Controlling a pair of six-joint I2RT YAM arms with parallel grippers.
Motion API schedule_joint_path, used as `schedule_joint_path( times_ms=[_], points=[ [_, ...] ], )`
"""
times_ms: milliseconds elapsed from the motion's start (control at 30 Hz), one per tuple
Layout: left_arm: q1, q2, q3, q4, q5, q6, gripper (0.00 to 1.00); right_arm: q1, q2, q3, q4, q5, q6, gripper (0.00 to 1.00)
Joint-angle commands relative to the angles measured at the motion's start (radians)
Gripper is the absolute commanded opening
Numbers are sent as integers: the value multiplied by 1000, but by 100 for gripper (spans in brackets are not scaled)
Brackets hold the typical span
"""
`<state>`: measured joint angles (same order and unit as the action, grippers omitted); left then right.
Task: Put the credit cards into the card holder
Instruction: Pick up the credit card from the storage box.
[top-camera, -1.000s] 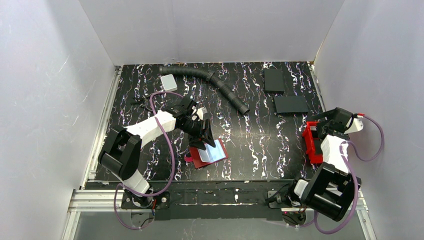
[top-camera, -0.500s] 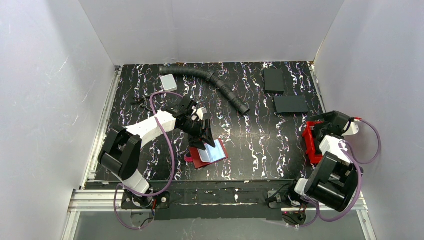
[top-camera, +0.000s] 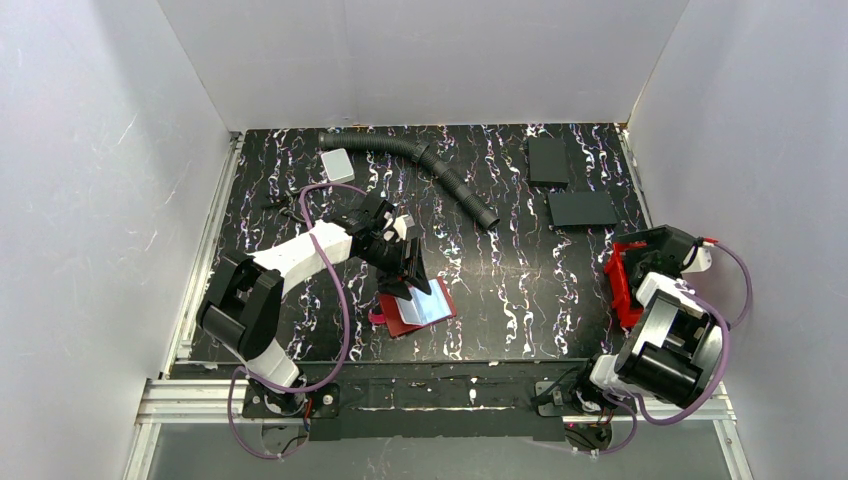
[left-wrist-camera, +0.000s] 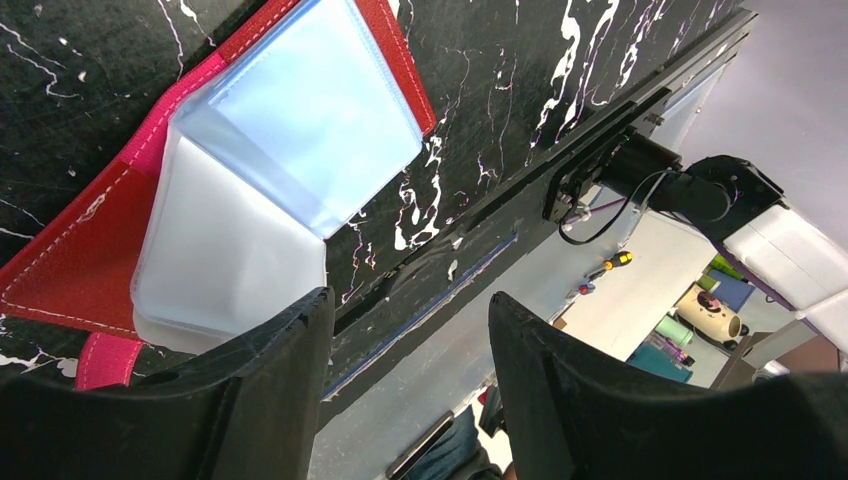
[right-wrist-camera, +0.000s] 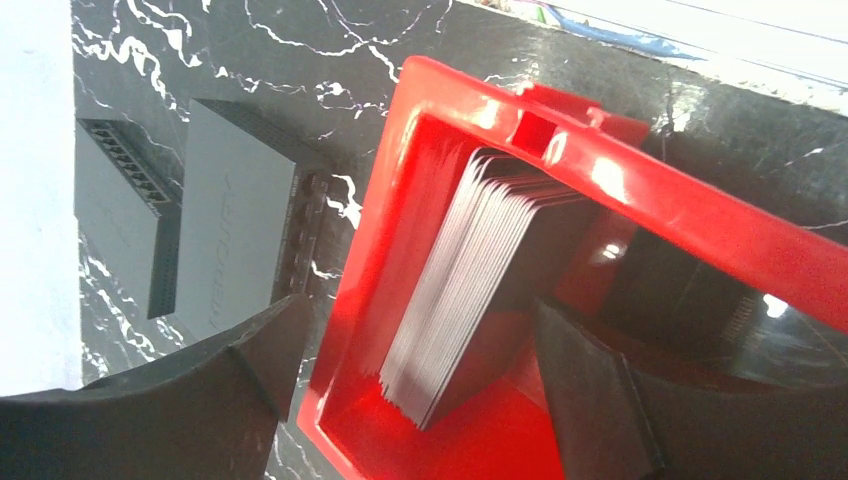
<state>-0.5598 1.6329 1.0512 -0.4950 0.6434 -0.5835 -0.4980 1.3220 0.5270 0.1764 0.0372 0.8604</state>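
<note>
The card holder (top-camera: 418, 308), a red wallet, lies open on the table at centre-left. Its pale-blue clear pockets (left-wrist-camera: 300, 120) face up; I cannot tell if a card is inside. My left gripper (top-camera: 410, 272) hangs just above its far edge, open and empty; in the left wrist view its fingertips (left-wrist-camera: 410, 320) stand wide apart beside the wallet (left-wrist-camera: 70, 260). A stack of grey-white credit cards (right-wrist-camera: 470, 270) stands on edge inside a red bin (right-wrist-camera: 640, 190). My right gripper (right-wrist-camera: 420, 340) is open over the bin (top-camera: 622, 285), its fingers either side of the stack, not touching it.
A black corrugated hose (top-camera: 430, 165) lies across the back. Two black flat slabs (top-camera: 548, 160) (top-camera: 582, 208) lie at back right, also in the right wrist view (right-wrist-camera: 220, 220). A small grey-white block (top-camera: 338, 165) sits at back left. White walls enclose the table.
The right arm has swung its elbow and wrist a little, and its gripper has settled over the red bin. The left arm and the wallet have not moved.
</note>
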Motion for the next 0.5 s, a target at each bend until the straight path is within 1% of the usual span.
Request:
schedule_joint_path(
  times_ms=[0, 200, 467],
  points=[
    [-5, 2, 38, -19, 19, 5, 57, -10, -5, 16, 72, -31, 0, 86],
    [-5, 5, 38, -19, 19, 7, 57, -10, -65, 31, 45, -25, 0, 73],
    [-5, 7, 42, -19, 22, 7, 57, -10, -77, 53, 3, -21, 6, 61]
  ],
)
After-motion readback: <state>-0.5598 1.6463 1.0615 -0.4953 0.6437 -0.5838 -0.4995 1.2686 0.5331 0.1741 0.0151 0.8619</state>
